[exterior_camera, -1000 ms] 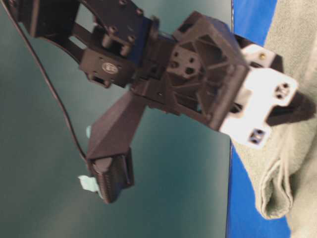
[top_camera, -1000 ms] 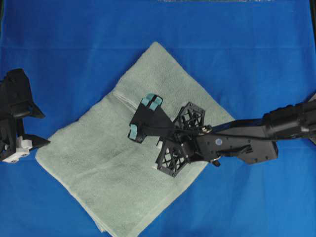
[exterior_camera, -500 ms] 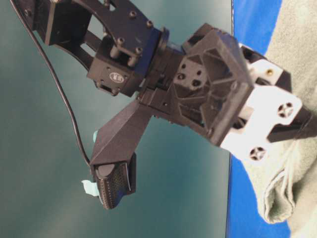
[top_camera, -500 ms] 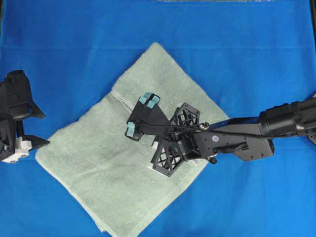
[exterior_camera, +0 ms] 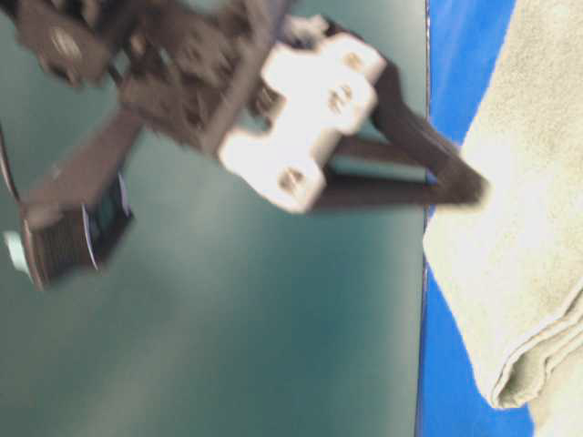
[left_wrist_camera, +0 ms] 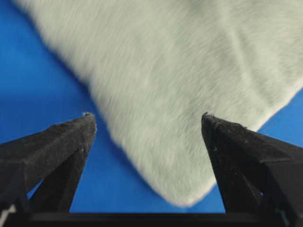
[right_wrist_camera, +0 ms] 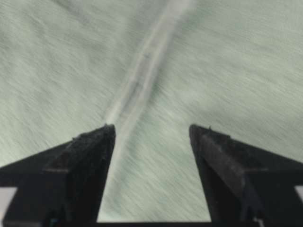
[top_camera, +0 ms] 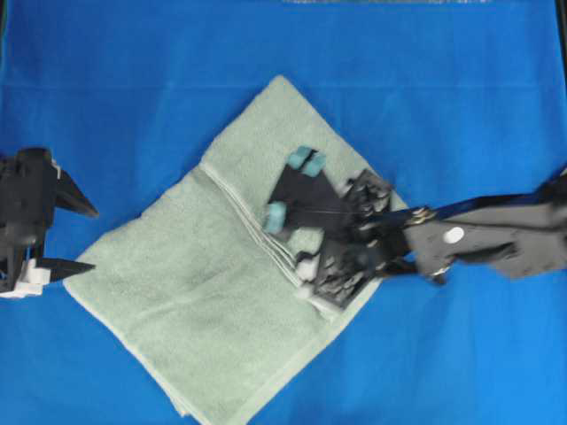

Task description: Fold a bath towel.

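Observation:
The pale sage-green bath towel [top_camera: 186, 283] lies folded as a diamond on the blue cover, with stacked hemmed edges running across its middle. My right gripper [top_camera: 291, 188] hovers open over the towel's right half. In the right wrist view it [right_wrist_camera: 151, 127] is empty, above terry cloth and a hem band [right_wrist_camera: 142, 71]. My left gripper [top_camera: 90, 239] is open at the towel's left corner. In the left wrist view the gripper [left_wrist_camera: 148, 120] frames that towel corner [left_wrist_camera: 189, 71] without touching it. The table-level view is blurred; it shows the towel's thick folded edge [exterior_camera: 519, 273].
The bright blue table cover [top_camera: 443, 88] spreads around the towel on all sides. The right arm [top_camera: 496, 243] reaches in from the right edge, low over the towel's right corner.
My right gripper has shifted right and away over the towel and turned; the layered hem edges now show beside it. My left gripper has turned and its tips have come nearer the towel's left corner.

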Controlling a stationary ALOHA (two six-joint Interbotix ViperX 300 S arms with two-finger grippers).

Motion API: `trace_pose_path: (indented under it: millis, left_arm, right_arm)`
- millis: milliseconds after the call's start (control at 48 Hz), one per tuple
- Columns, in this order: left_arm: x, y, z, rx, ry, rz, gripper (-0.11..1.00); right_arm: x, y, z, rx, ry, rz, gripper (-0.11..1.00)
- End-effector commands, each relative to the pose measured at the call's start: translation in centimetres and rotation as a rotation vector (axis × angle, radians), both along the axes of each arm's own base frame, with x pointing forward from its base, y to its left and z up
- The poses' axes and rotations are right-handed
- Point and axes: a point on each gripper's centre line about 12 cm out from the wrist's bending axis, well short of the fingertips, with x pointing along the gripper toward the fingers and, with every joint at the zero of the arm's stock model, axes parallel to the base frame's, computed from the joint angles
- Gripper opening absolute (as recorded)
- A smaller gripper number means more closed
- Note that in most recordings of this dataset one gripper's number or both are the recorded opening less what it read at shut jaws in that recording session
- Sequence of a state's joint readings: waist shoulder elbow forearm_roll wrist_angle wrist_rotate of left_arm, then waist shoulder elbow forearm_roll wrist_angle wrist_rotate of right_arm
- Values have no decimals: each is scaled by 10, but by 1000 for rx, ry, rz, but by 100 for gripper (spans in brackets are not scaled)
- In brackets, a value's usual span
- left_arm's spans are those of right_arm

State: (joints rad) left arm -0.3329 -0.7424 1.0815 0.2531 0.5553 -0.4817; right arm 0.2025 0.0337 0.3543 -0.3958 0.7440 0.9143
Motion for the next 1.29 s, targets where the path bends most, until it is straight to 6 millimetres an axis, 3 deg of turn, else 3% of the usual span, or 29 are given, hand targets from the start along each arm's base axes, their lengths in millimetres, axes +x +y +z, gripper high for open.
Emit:
trace_pose_path:
  millis: [0,208,375,500,855,1084,1209,1271]
  left_arm:
    - [9,-10,15,42,-97,-121,86]
    - [15,-45,31,279,-321,-564,86]
    - [24,-68,40,290,-419,-669,86]
    - [39,-81,20,277,-311,-678,86]
    - [86,-129,-60,352,72,-753,86]
    - [95,-133,-95,378,167,-770,84]
    - [99,-131,-103,376,195,-751,75]
    - [101,-132,-101,379,194,-752,62]
  right_arm:
    - [-20,-17,16,2,-34,-32,64]
    - [-49,-46,13,16,-70,-81,64]
    - [-60,-61,12,23,-94,-113,64]
    - [-63,-64,11,20,-91,-121,64]
    - [-66,-65,7,16,-76,-120,64]
    - [-72,-65,2,11,-50,-124,64]
    - [-75,-65,1,10,-47,-124,64]
    - [-77,-65,1,10,-45,-124,64]
